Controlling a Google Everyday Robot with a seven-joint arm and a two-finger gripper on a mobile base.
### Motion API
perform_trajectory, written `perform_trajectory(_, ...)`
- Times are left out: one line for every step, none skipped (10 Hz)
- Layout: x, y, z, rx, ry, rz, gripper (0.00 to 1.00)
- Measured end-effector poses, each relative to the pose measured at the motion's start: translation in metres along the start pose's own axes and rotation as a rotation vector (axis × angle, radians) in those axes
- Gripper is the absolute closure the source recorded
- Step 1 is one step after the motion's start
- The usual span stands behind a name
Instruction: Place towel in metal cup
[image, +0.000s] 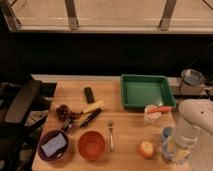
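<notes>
Seeing gripper (176, 152) low at the table's (127, 127) 5 o'clock corner, on the pale blue towel (167, 136) at 3 o'clock of the orange fruit (146, 148), presumably for pickup or drop; can't tell grip state, can't make out metal cup.

**Wood, plastic and metal on the worktop**

The worktop (125, 130) is pale wood with a matt, smooth face. The green tray (147, 91) at upper right looks like glossy plastic, as does the orange bowl (91, 145) at lower centre. The fork (110, 135) is dull metal. At lower right, the hand (175, 152) hangs under a smooth white plastic arm shell (197, 117).
</notes>
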Motion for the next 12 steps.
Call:
perform_trajectory(0.0,-0.003,0.0,0.007,0.0,0.0,0.2)
perform_trajectory(0.0,-0.004,-0.001,0.015,0.002,-0.001,0.2)
perform_trajectory(0.0,-0.007,-0.007,0.042,0.011,-0.002,0.2)
perform_trajectory(0.001,-0.007,-0.018,0.073,0.019,0.001,0.2)
perform_trajectory(0.0,-0.007,-0.037,0.121,0.03,0.001,0.2)
perform_trajectory(0.0,-0.006,-0.056,0.167,0.04,0.001,0.2)
perform_trajectory(0.0,-0.004,-0.071,0.202,0.048,0.002,0.2)
perform_trajectory(0.0,-0.003,-0.088,0.248,0.057,0.002,0.2)
perform_trajectory(0.001,-0.004,-0.103,0.298,0.065,0.006,0.2)
perform_trajectory(0.003,-0.005,-0.113,0.338,0.07,0.013,0.2)
perform_trajectory(0.006,-0.009,-0.12,0.366,0.077,0.031,0.2)
perform_trajectory(0.006,-0.012,-0.122,0.373,0.078,0.041,0.2)
